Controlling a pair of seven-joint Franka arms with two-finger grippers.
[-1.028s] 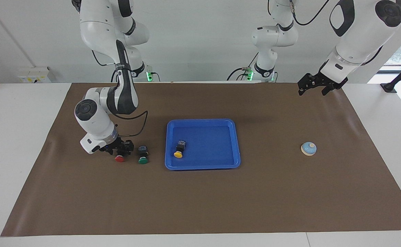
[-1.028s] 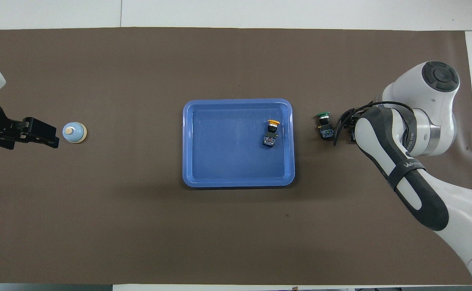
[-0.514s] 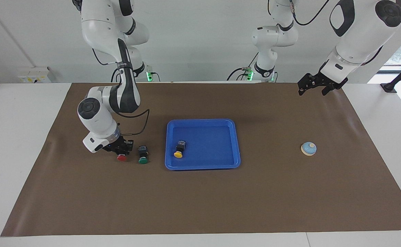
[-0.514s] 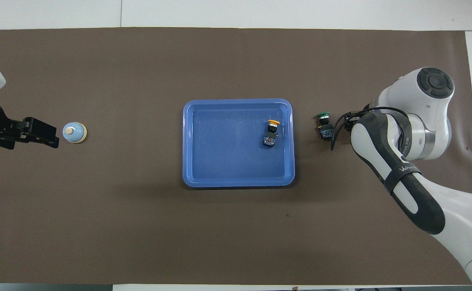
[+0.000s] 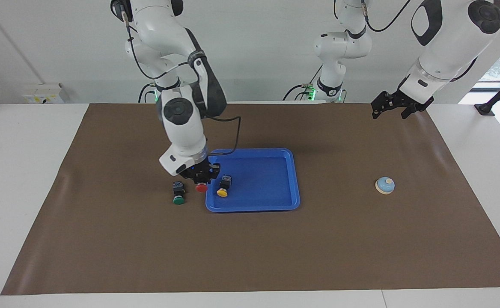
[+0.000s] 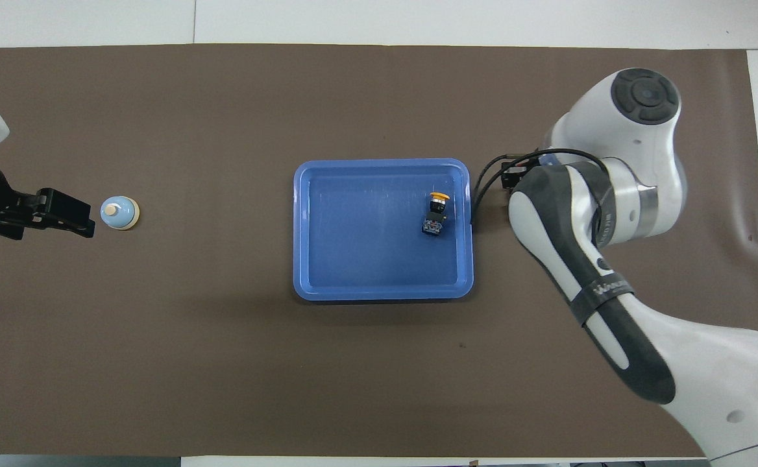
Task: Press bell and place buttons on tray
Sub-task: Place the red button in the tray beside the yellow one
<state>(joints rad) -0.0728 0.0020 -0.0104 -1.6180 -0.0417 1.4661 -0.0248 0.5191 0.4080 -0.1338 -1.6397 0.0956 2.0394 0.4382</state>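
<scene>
Our right claw [image 5: 200, 176] pinches the red button [image 5: 201, 187] in the air over the tray's [image 5: 295, 179] rim, beside the yellow button [image 5: 223, 187]. Our left claw [image 5: 390, 106] waits spread, raised over the counter [image 5: 340, 248] near the bell [image 5: 385, 185].

A white desk [image 5: 27, 179] carries a brown mat [image 5: 250, 248] that covers most of its top, leaving white margins at both ends. On the mat, about midway along it, lies a shallow blue tray [image 5: 295, 179] with rounded corners and a raised rim. Just beside the tray, toward the right arm's end, a green button [image 5: 178, 193] rests on the mat, lying on its side, black body nearer the robots, cap pointing away. Well apart from the tray, toward the left arm's end, sits the bell [image 5: 385, 185], a light blue dome with a pale knob and cream base.
</scene>
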